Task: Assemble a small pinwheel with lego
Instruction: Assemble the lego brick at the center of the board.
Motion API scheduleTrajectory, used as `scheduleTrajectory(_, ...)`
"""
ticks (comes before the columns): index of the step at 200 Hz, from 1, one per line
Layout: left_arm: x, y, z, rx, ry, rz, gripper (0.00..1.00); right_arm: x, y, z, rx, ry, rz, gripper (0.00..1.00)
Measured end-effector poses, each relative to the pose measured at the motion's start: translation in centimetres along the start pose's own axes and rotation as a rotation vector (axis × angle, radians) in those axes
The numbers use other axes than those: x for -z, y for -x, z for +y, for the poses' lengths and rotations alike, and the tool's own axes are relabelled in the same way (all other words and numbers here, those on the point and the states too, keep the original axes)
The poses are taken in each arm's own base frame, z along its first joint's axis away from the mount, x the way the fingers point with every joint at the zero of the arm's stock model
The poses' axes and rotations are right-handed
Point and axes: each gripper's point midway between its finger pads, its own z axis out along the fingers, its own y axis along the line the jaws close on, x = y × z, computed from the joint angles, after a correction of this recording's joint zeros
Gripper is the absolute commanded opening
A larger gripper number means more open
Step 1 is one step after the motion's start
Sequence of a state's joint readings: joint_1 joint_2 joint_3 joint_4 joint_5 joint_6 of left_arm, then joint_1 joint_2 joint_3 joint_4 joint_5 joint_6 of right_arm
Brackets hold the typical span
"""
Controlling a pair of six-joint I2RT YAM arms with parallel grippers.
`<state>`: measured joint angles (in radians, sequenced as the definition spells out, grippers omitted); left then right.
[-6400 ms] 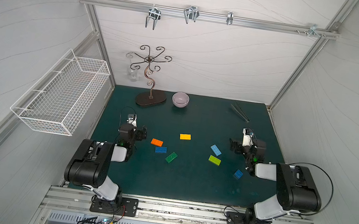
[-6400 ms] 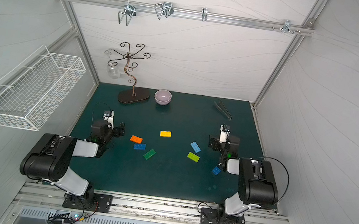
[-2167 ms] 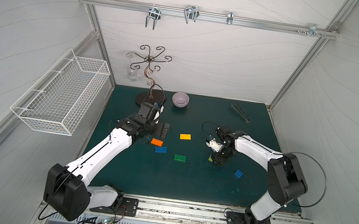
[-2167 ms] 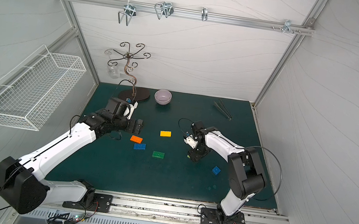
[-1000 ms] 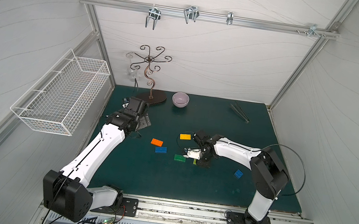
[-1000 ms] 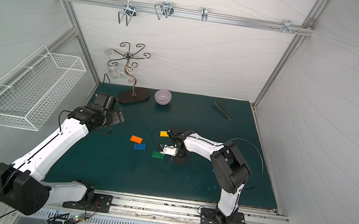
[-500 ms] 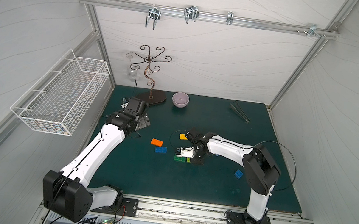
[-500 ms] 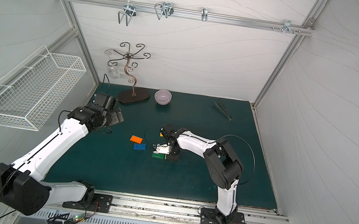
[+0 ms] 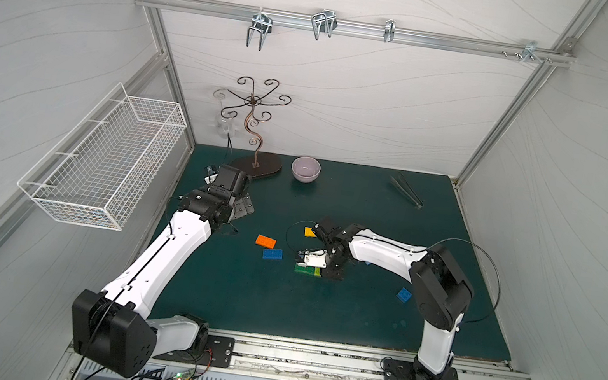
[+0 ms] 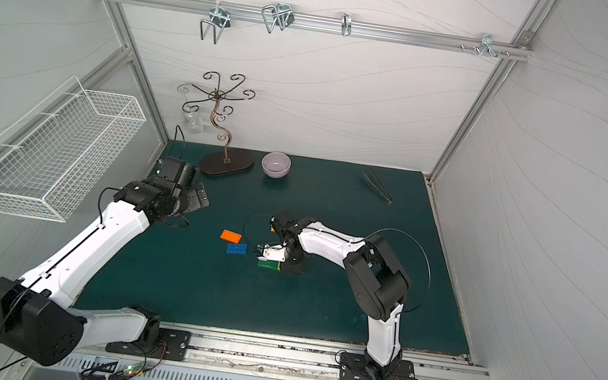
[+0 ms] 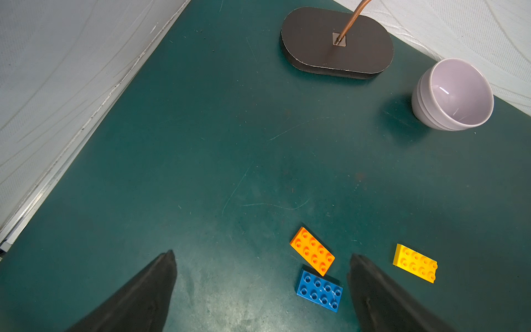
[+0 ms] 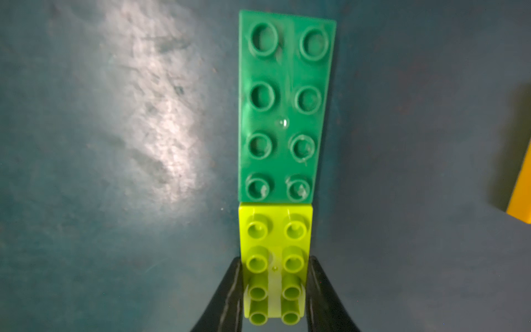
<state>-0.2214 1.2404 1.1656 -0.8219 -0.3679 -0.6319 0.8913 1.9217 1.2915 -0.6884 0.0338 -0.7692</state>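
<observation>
Joining step: the right gripper [image 12: 274, 266] clamps the lime brick [image 12: 275, 230] end-on against the dark green brick [image 12: 284, 109]; the left gripper [image 11: 262, 254] gapes empty. Next likely needs overlapping, then pressing squarely.

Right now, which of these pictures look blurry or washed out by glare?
Right wrist view: pale glare patch on the mat beside the dark green brick; lime brick and right arm's fingers soft near the lens. Left wrist view: left arm's fingers blurred, orange brick sharp. Both top views: evenly lit.
</observation>
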Motion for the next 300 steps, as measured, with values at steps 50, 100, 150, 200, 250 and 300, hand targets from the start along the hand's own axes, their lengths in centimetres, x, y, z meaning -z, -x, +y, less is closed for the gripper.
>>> scheduleTrajectory(50,0.06,0.14,0.00,0.001,0.001,-0.005,0.99,-0.07,0.13,0.18,-0.035,0.002,0.001,0.33)
scheduleTrajectory(100,0.09,0.19,-0.03,0.002,0.000,-0.005,0.99,-0.06,0.13,0.14,-0.046,0.002,0.000,0.35)
scheduleTrajectory(150,0.09,0.12,-0.11,0.002,-0.005,-0.001,0.99,-0.31,0.05,-0.06,-0.044,-0.006,0.008,0.41)
scheduleTrajectory(200,0.10,-0.03,-0.37,0.000,-0.020,0.008,0.99,-0.27,0.02,-0.24,-0.038,-0.015,0.012,0.42)
scheduleTrajectory(250,0.11,-0.14,-0.57,0.000,-0.031,0.015,0.99,-0.28,0.05,-0.23,-0.037,-0.013,0.012,0.41)
scheduleTrajectory(300,0.11,-0.14,-0.80,-0.001,-0.042,0.017,0.99,0.05,0.34,-0.39,-0.041,-0.015,0.006,0.53)
